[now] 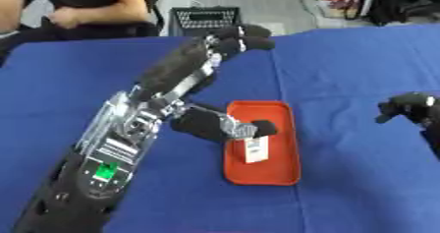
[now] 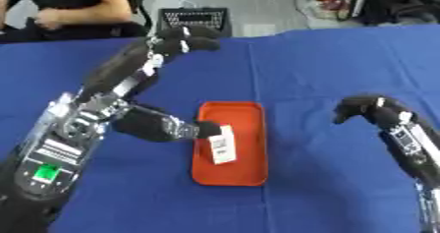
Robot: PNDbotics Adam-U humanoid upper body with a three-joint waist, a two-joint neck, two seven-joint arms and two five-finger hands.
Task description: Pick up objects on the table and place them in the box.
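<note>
Card (image 2: 223, 149), white, small dark markings, tilted in orange tray (image 2: 249, 173)

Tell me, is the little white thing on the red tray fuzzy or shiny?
In the right eye view, the white card on the red tray looks soft and fuzzy, its dark marks unreadable. In the left eye view, no glare shows on it; the left hand looks blurred too.

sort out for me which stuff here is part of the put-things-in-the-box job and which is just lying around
Part of the job:
- orange tray, serving as the box
- white tag-like item in the tray, well below the left hand's thumb
- left hand
- right hand, hovering idle, fingers curled

Just lying about:
- black crate beyond the table's far edge
- blue tablecloth
</note>
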